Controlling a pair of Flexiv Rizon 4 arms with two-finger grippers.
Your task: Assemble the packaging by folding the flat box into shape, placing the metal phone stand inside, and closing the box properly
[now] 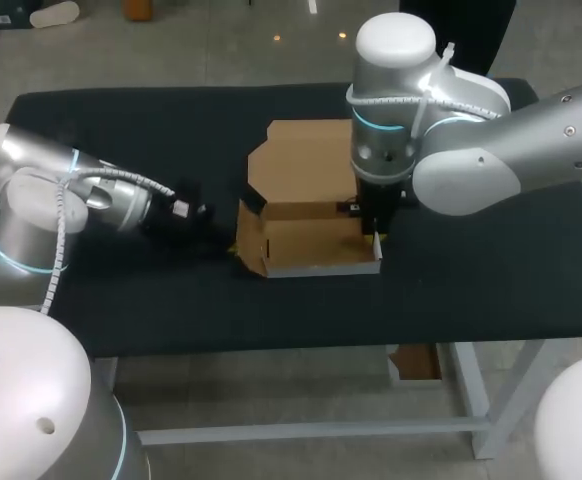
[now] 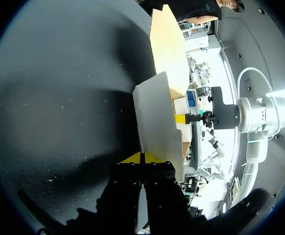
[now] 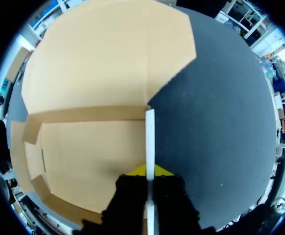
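The box (image 1: 306, 215) sits half-formed mid-table (image 1: 491, 290), its lid flap (image 1: 301, 160) lying open behind. The right gripper (image 3: 150, 170) is pinched thin on the right wall (image 3: 150, 132). The left gripper (image 2: 142, 157) appears shut against the outside of the left flap (image 2: 154, 122), though its tips barely show. If the 2 arms press unevenly, the card could crease or slip free. Bare cloth lies wide on both sides, and the front edge is nearer. No phone stand shows.

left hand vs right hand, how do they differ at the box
The left hand lies low and level; the right hand points straight down. The left hand presses the cardboard box on the outside of its left flap, the right hand grips it by its right wall. Only the right is shut on an upright wall.
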